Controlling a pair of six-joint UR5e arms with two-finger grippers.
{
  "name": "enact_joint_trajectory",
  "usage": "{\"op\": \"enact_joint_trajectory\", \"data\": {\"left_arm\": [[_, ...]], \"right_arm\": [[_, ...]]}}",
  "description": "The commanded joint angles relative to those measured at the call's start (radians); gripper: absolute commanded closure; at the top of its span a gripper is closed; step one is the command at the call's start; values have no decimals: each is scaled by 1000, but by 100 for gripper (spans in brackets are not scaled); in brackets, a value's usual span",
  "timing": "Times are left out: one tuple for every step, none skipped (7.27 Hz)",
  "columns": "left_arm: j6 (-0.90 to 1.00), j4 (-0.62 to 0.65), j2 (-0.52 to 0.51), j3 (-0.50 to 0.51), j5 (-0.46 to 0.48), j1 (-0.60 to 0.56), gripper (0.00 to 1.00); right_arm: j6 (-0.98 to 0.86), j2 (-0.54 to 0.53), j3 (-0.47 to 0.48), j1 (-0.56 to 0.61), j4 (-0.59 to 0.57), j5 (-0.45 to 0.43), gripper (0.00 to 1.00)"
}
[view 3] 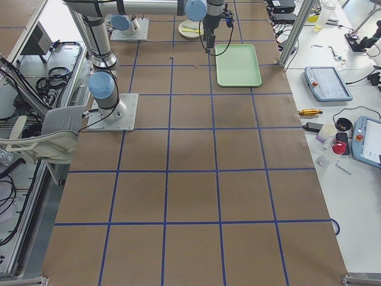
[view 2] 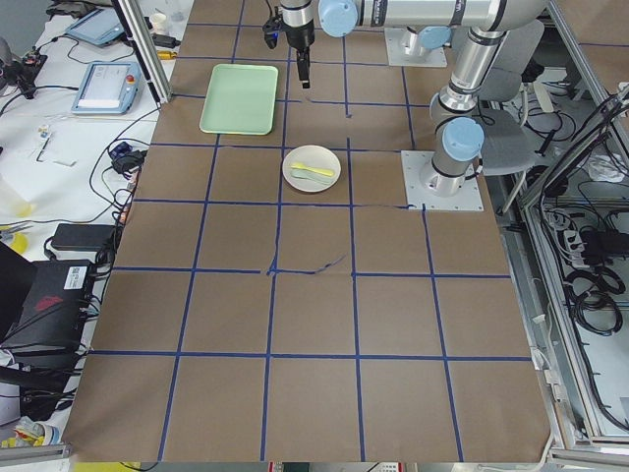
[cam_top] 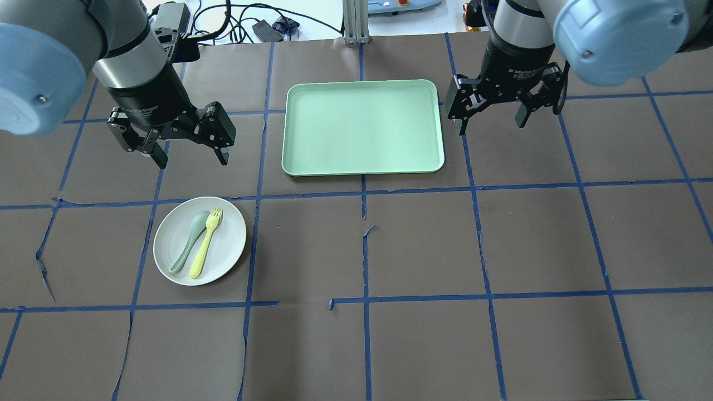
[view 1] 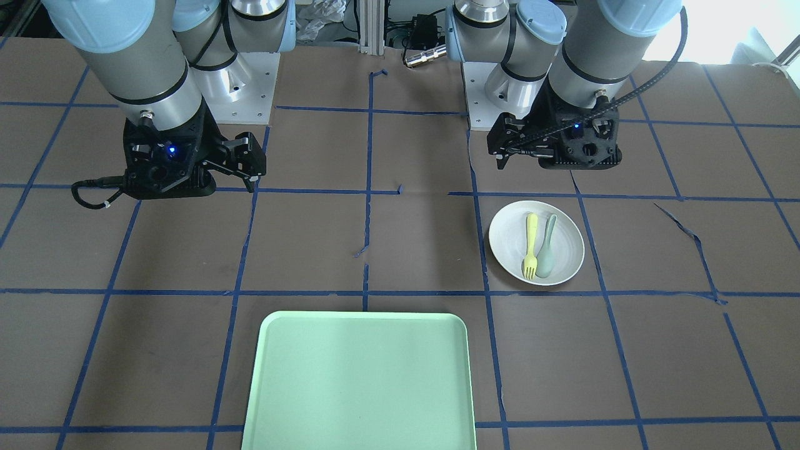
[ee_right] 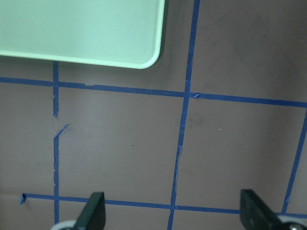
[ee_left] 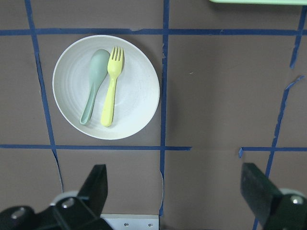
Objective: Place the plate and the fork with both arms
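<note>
The round white plate (cam_top: 229, 238) lies on the table's left half, with the pale yellow fork (cam_top: 205, 244) and a grey-green spoon (cam_top: 188, 241) side by side in it. My left gripper (cam_top: 193, 161) is open and empty. It hangs above the table just beyond the plate. In the left wrist view the plate (ee_left: 136, 96), fork (ee_left: 111, 86) and spoon (ee_left: 93, 81) show ahead of the open fingers (ee_left: 93, 187). My right gripper (cam_top: 491, 127) is open and empty, above the table right of the tray.
A rectangular light-green tray (cam_top: 362, 128) lies at the table's far middle between the two grippers, with nothing in it; its corner shows in the right wrist view (ee_right: 81, 28). Blue tape lines cross the brown table cover (cam_top: 423, 250).
</note>
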Motion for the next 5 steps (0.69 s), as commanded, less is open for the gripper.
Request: {"op": "enact_joint_trajectory", "data": {"left_arm": [[-1, 4, -3, -3, 2, -1, 0], [-1, 1, -1, -5, 2, -1, 0], [1, 2, 0, -14, 4, -1, 0], [1, 2, 5, -16, 4, -1, 0], [2, 2, 9, -13, -7, 0, 0]], "right_arm": [[50, 2, 5, -2, -46, -3, 9], [51, 0, 8, -2, -40, -5, 7], [60, 0, 10, 3, -31, -3, 0], [58, 2, 12, 3, -23, 1, 0], [54, 2, 12, 3, -23, 0, 0]]}}
